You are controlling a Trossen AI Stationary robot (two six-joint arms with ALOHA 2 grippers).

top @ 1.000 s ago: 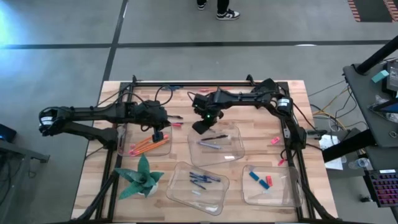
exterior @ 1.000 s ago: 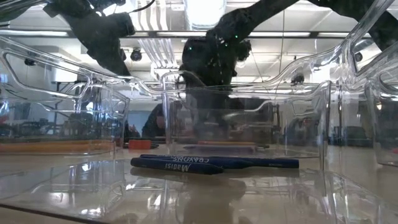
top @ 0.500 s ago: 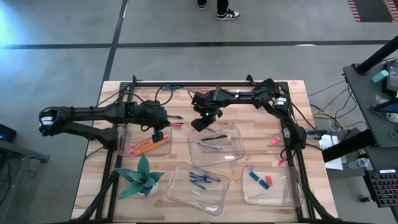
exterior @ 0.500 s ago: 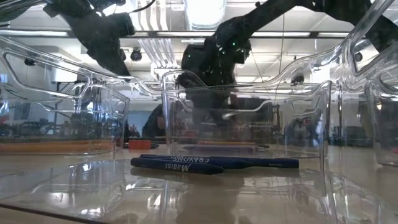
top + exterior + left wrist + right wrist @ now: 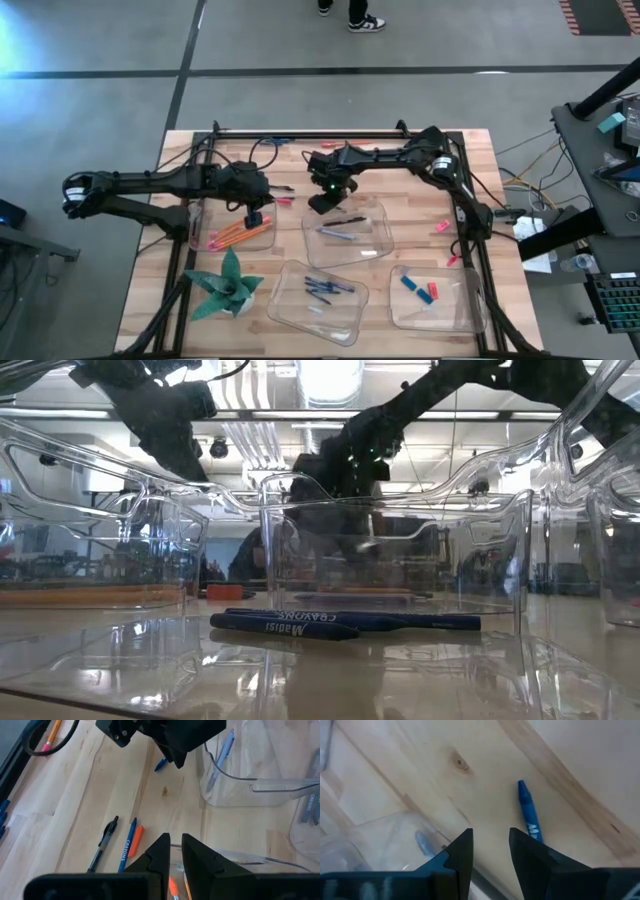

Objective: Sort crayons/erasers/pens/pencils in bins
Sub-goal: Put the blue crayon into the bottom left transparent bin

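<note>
My right gripper [image 5: 490, 835] [image 5: 320, 205] stands open above the bare table, just off the far edge of the middle bin [image 5: 375, 240], which has pens [image 5: 338, 233] in it. A blue crayon [image 5: 530, 817] [image 5: 160, 765] lies flat on the wood just beyond its fingers, untouched. My left gripper [image 5: 175, 840] [image 5: 254, 219] hangs over the left bin [image 5: 262, 240], which holds orange pencils [image 5: 232, 236]. A narrow gap shows between its fingers and nothing is in it. Erasers [image 5: 420, 288] lie in the near right bin, and crayons [image 5: 325, 290] [image 5: 300, 625] in the near middle bin.
A black pen [image 5: 102, 842], a blue crayon [image 5: 127, 845] and an orange stub [image 5: 136, 837] lie loose on the wood between the arms. A pink eraser [image 5: 441, 226] and a red piece [image 5: 452, 260] lie at the right. A green folded-paper plant [image 5: 228, 285] stands near left.
My right gripper has gone down toward the table by the far edge of the middle bin. My left arm has kept still.
</note>
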